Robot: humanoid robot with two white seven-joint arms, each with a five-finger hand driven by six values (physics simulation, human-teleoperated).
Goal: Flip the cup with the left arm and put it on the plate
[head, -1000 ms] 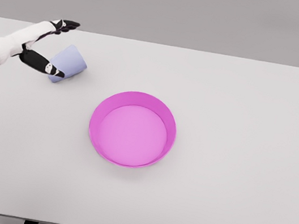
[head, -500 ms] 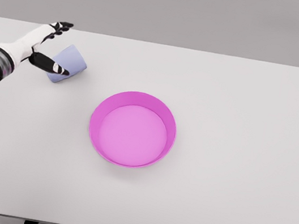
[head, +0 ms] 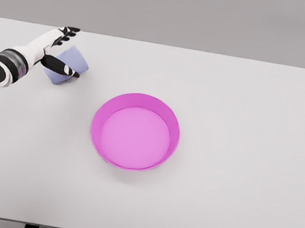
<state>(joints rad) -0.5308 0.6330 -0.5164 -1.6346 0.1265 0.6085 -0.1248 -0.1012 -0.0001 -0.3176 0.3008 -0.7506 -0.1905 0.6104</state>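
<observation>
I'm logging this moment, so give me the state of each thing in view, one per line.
Cup: lying on its side on the table, not on the plate.
Plate: upright, nothing in it.
Left hand: fingers spread around the cup, thumb in front, fingers behind; not yet closed on it.
Table: bears the cup and plate.
Right arm: out of view.

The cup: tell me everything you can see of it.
The cup is a pale lavender-blue, matte, plastic-looking tumbler with no handle visible. It lies tipped on its side on the white table, near the far left, up and left of the pink plate and apart from it. The left robot hand straddles it: dark fingers spread above, thumb across its near side. Its opening is hidden, and a firm grip is not evident.
</observation>
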